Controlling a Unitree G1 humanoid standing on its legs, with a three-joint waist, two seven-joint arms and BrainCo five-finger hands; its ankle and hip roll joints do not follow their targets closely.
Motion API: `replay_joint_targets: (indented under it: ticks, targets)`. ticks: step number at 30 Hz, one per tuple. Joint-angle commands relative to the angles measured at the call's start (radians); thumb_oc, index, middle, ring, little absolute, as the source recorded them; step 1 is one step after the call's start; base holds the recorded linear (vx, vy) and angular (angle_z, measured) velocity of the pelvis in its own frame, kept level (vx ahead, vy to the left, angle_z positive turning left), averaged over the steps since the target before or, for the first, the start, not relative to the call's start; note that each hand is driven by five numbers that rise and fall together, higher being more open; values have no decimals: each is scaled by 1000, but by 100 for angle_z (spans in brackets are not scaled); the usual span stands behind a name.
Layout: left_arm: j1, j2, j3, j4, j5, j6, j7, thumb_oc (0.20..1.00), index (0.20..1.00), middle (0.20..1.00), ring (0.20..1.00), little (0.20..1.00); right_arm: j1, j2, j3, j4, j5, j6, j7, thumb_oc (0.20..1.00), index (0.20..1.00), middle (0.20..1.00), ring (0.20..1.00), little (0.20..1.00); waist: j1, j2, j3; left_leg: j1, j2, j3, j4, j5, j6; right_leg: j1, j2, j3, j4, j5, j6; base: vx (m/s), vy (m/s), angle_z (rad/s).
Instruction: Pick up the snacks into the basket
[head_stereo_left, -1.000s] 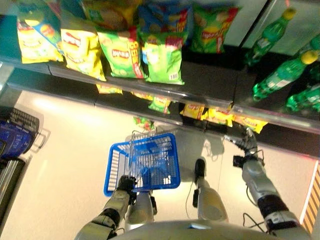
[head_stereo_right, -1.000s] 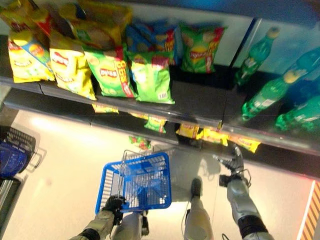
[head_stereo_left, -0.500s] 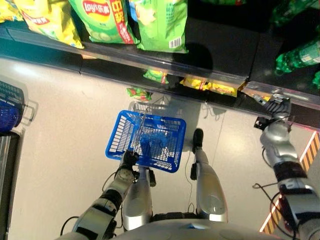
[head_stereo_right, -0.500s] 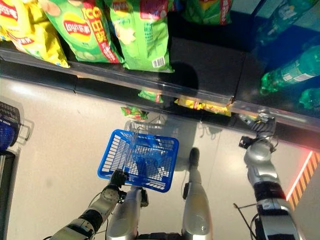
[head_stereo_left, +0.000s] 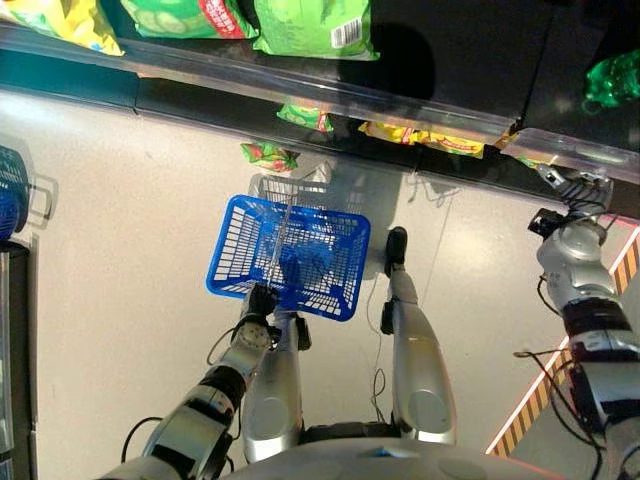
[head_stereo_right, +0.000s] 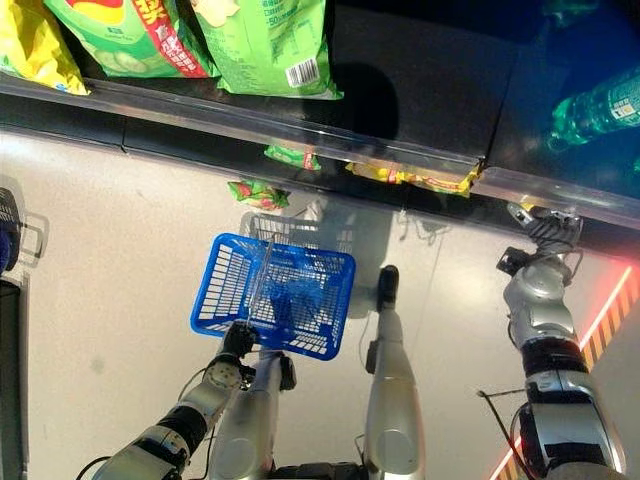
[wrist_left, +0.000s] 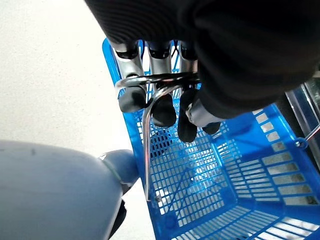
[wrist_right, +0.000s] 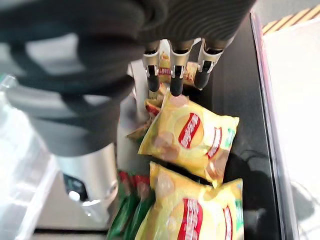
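My left hand (head_stereo_left: 261, 301) hangs low at my side, shut on the metal handle (wrist_left: 148, 86) of the blue wire basket (head_stereo_left: 232, 262), which hangs just above the floor. Its fingers (wrist_left: 163, 108) curl round the bar. My right hand (head_stereo_left: 568, 192) is out at the right, level with the edge of the lower shelf, open with straight fingers (wrist_right: 175, 76). Those fingers point at a yellow snack bag (wrist_right: 191, 138) lying on the dark shelf, with a second yellow bag (wrist_right: 200, 210) beside it. More yellow bags (head_stereo_left: 432, 141) show under the shelf edge.
A small green snack bag (head_stereo_left: 268, 156) lies on the floor beyond the basket. The upper shelf holds big green chip bags (head_stereo_left: 312, 22) and green bottles (head_stereo_left: 614, 80). Another blue basket (head_stereo_left: 10, 192) sits at the far left. Striped tape (head_stereo_left: 540, 402) marks the floor at the right.
The camera has tilted down, so the shelves have slid up the picture. My right hand has moved out to the right along the lower shelf edge. My left hand keeps its hold on the basket.
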Motion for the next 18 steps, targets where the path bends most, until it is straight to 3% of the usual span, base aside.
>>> replay_joint_targets:
  ticks: [1, 12, 18]
  targets:
    - [34, 37, -10, 46, 32, 18, 21, 200, 200, 200, 200, 200, -65, -52, -77, -104, -45, -88, -10, 1000, 1000, 1000, 1000, 1000, 3, -42, -16, -13, -39, -23, 35, -12, 9, 23, -10, -7, 112, -71, 63, -47, 0, -15]
    - [34, 27, 38, 67, 83, 39, 0, 200, 200, 200, 200, 200, 165, 54, -182, -368, -125, -95, -1, 1000, 1000, 1000, 1000, 1000, -51, -24, -16, 61, -36, 19, -1, -4, 6, 70, 4, 26, 69, -48, 62, -45, -1, -11]
    - [30, 24, 75, 85, 117, 50, -9, 200, 200, 200, 200, 200, 377, 172, -209, -560, -171, -101, 60, 1000, 1000, 1000, 1000, 1000, -94, -29, -19, 94, -27, 38, -3, -9, 5, 90, 13, 40, 68, -50, 60, 4, -12, -6]
